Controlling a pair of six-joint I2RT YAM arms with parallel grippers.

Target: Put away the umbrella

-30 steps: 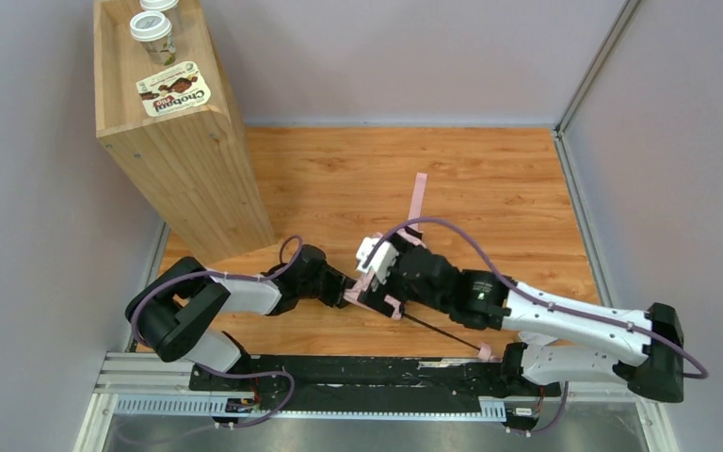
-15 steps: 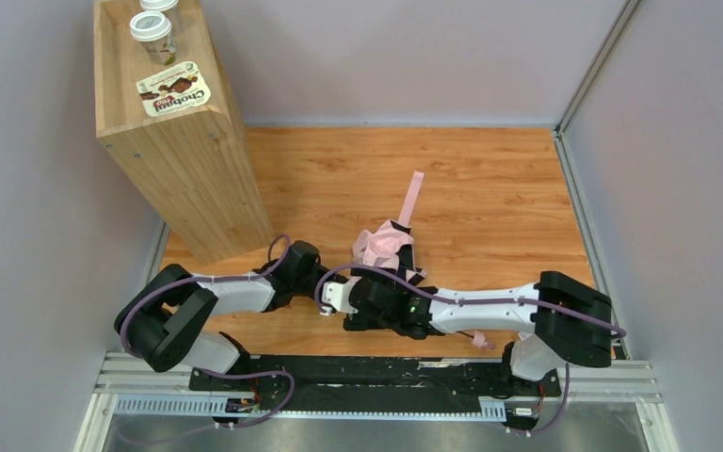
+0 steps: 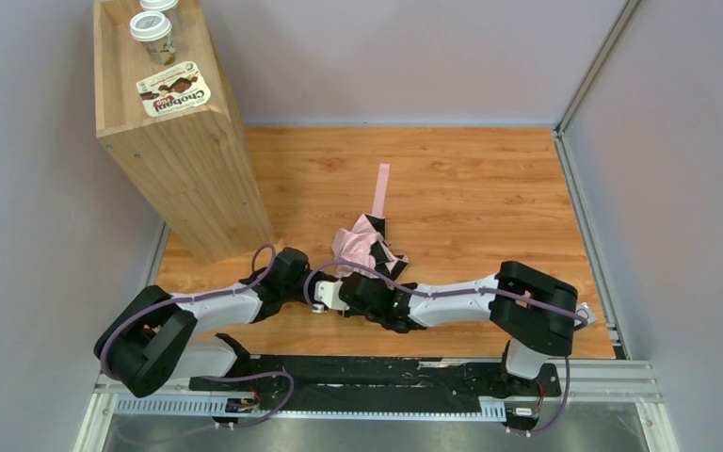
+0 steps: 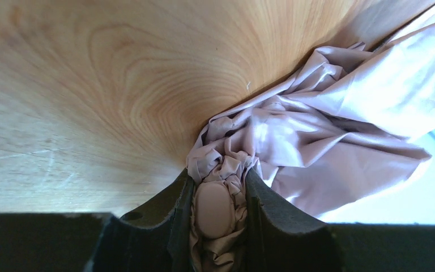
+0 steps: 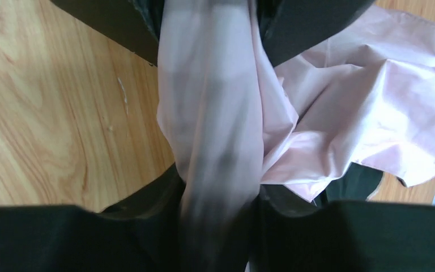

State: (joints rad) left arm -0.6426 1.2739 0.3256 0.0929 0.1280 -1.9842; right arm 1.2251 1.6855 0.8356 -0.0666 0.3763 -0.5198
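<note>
Pale pink fabric folding umbrella (image 3: 361, 247) looks like a scrunched bundle from up top. It's sitting on the orange wooden tabletop (image 3: 499, 188) near the tall wooden box (image 3: 184, 160), with its thin pink strap (image 3: 379, 188) trailing toward the back. Left wrist cam: left gripper (image 4: 218, 207) is clamped on a wad of the fabric. Right wrist cam: right gripper (image 5: 218, 218) is pinching a long fold of it.

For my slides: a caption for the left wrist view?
Left hand shut on the bunched pink umbrella, wood table behind.
</note>
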